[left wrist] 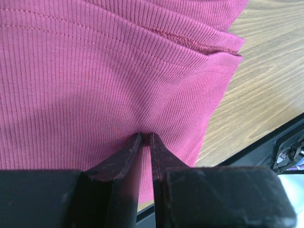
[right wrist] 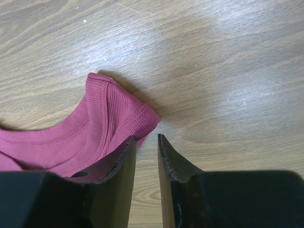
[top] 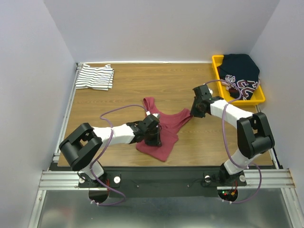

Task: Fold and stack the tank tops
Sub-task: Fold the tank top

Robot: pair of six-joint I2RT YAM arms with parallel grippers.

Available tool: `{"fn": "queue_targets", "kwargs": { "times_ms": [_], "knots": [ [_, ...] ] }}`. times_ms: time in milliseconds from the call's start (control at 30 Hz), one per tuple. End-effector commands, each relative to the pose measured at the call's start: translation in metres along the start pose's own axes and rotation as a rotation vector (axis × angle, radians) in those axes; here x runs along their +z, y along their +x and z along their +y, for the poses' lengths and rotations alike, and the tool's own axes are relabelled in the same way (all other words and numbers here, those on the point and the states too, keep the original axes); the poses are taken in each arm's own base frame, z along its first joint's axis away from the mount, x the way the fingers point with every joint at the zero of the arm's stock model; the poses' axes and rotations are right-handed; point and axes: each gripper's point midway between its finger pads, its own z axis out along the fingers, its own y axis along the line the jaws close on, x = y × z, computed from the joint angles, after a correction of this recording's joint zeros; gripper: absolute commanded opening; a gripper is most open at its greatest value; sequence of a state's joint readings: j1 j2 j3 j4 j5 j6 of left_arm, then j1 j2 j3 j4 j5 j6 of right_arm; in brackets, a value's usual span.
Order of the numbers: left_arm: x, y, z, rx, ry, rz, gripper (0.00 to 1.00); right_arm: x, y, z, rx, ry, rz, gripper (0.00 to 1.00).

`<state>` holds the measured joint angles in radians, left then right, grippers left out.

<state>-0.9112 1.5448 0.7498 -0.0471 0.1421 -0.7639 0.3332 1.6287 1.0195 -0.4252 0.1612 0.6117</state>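
The maroon top (top: 170, 127) lies mid-table, and the striped top (top: 95, 77) sits at the far left. The left gripper (left wrist: 146, 135) pinches a pucker of maroon cloth. The right gripper (right wrist: 146, 137), jaws narrow with nothing between them, sits just right of the strap (right wrist: 121, 118) and should shift left over it before closing.

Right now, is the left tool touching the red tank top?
Touching. The left wrist view shows the left tool pinched into the red tank top, with the cloth puckering toward where it bites.
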Motion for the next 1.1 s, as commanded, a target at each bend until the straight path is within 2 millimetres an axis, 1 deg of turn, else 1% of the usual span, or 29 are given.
{"fn": "queue_targets", "kwargs": {
  "times_ms": [0,67,167,300,367,433,467,533,567,633,667,733,767,800,833,867,933,967,1000,1033,1067],
  "knots": [
    [0.006,0.012,0.010,0.009,-0.024,0.027,0.24,-0.001,-0.029,0.013,0.000,-0.026,-0.078,0.29],
    [0.006,0.013,0.012,0.010,-0.028,0.029,0.24,0.003,-0.028,0.014,-0.005,-0.021,-0.071,0.26],
    [0.006,0.015,0.014,0.012,-0.031,0.035,0.24,0.005,-0.035,0.017,0.005,-0.021,-0.082,0.20],
    [0.008,0.019,0.015,0.018,-0.034,0.048,0.24,0.007,-0.044,0.026,0.013,-0.033,-0.090,0.15],
    [0.008,0.022,0.016,0.021,-0.037,0.054,0.24,0.006,-0.046,0.027,0.014,-0.037,-0.093,0.15],
    [0.008,0.023,0.015,0.026,-0.034,0.056,0.24,0.002,-0.048,0.024,0.018,-0.026,-0.112,0.20],
    [0.007,0.022,0.014,0.029,-0.033,0.052,0.24,0.001,-0.048,0.021,0.020,-0.016,-0.119,0.29],
    [0.006,0.021,0.013,0.032,-0.030,0.049,0.24,-0.005,-0.051,0.016,0.009,-0.004,-0.143,0.38],
    [0.006,0.019,0.012,0.033,-0.028,0.046,0.24,-0.007,-0.052,0.015,0.008,-0.002,-0.150,0.48],
    [0.007,0.021,0.011,0.036,-0.027,0.054,0.24,-0.010,-0.057,0.014,-0.002,0.002,-0.173,0.58],
    [0.008,0.021,0.012,0.038,-0.029,0.056,0.24,-0.010,-0.060,0.014,0.002,0.000,-0.178,0.58],
    [0.008,0.021,0.013,0.038,-0.031,0.054,0.24,-0.011,-0.059,0.012,0.003,0.003,-0.177,0.57],
    [0.007,0.022,0.013,0.041,-0.034,0.055,0.24,-0.011,-0.056,0.008,0.008,0.008,-0.175,0.56],
    [0.006,0.021,0.013,0.042,-0.033,0.054,0.24,-0.011,-0.055,0.003,0.015,0.023,-0.178,0.53],
    [0.006,0.021,0.013,0.043,-0.033,0.050,0.24,-0.011,-0.048,-0.003,0.020,0.029,-0.174,0.49],
    [0.006,0.021,0.013,0.043,-0.034,0.049,0.24,-0.010,-0.046,-0.005,0.020,0.022,-0.174,0.49],
    [0.005,0.021,0.013,0.044,-0.032,0.049,0.24,-0.009,-0.045,0.002,0.016,-0.038,-0.190,0.50],
    [0.005,0.021,0.013,0.047,-0.031,0.050,0.24,-0.007,-0.039,0.001,0.003,-0.051,-0.183,0.52],
    [0.006,0.021,0.013,0.050,-0.032,0.053,0.24,-0.009,-0.038,0.005,-0.001,-0.081,-0.182,0.53],
    [0.006,0.021,0.013,0.050,-0.031,0.052,0.24,-0.009,-0.041,0.009,0.001,-0.103,-0.201,0.54],
    [0.006,0.021,0.013,0.052,-0.031,0.050,0.24,-0.006,-0.037,0.008,-0.004,-0.107,-0.196,0.58]
  ]
}}
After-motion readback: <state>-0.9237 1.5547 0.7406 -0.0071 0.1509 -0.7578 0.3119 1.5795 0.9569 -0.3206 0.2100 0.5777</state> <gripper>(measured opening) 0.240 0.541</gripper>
